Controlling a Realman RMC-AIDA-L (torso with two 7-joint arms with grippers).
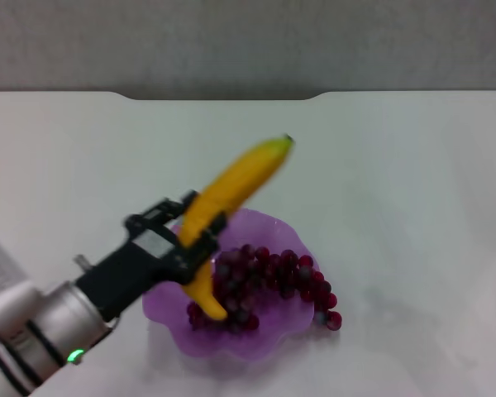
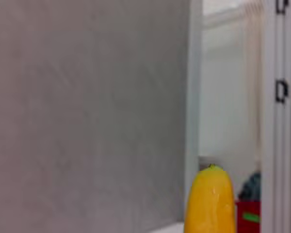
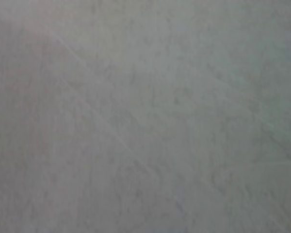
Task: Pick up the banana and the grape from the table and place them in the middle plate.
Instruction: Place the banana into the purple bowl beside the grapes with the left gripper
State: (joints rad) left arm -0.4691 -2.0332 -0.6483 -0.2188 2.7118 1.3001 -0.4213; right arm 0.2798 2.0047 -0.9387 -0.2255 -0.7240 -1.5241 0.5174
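Observation:
My left gripper [image 1: 197, 233] is shut on the banana [image 1: 231, 192] and holds it tilted above the left side of the purple plate [image 1: 269, 227], green stem tip pointing up and away. The banana's lower end hangs over the plate near the grape bunch. The banana's tip also shows in the left wrist view [image 2: 209, 204]. The grape bunch [image 1: 269, 283] lies in the plate, its right end reaching over the rim. The right gripper is out of view; its wrist view shows only a plain grey surface.
The white table [image 1: 413, 182] stretches around the plate, with a notched far edge [image 1: 223, 97] and a grey wall behind. My left arm [image 1: 41, 327] comes in from the lower left.

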